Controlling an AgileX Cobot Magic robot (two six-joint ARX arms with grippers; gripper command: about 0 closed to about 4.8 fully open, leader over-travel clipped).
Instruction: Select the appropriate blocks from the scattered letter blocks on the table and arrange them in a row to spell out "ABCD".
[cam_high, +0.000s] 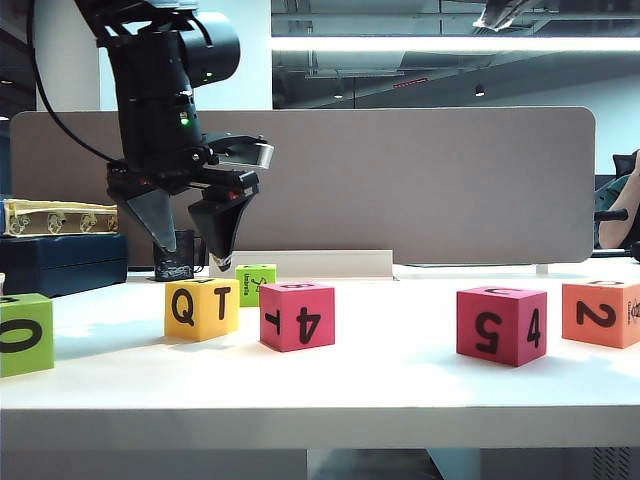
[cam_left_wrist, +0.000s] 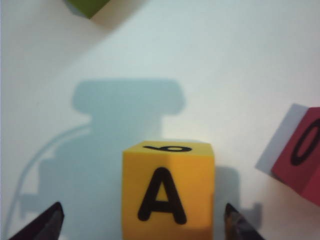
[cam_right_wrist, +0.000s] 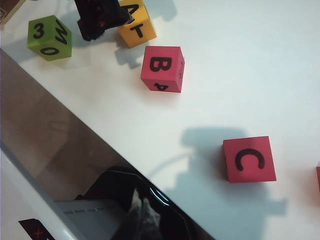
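Note:
My left gripper (cam_high: 190, 252) hangs open just above the yellow block (cam_high: 201, 308) marked Q and T. In the left wrist view its top face reads A (cam_left_wrist: 168, 192). It lies between the spread fingertips (cam_left_wrist: 50, 220) of the left gripper (cam_left_wrist: 142, 215) with a gap on each side. On the table (cam_high: 400, 380), a magenta T/4 block (cam_high: 296, 315) sits beside it, showing B (cam_right_wrist: 162, 68) on top. Far right stand the magenta 5/4 block (cam_high: 501, 324), with C (cam_right_wrist: 249, 159) on top, and the orange 2 block (cam_high: 601, 312). My right gripper (cam_right_wrist: 142, 216) hovers off the table's edge, fingertips together, holding nothing.
A lime-green 0 block (cam_high: 25, 333) sits at the far left and a smaller lime-green cube (cam_high: 255, 283) behind the yellow one. A dark glass cup (cam_high: 175, 258) and a dark box (cam_high: 60, 262) stand at the back left before the divider panel (cam_high: 400, 180).

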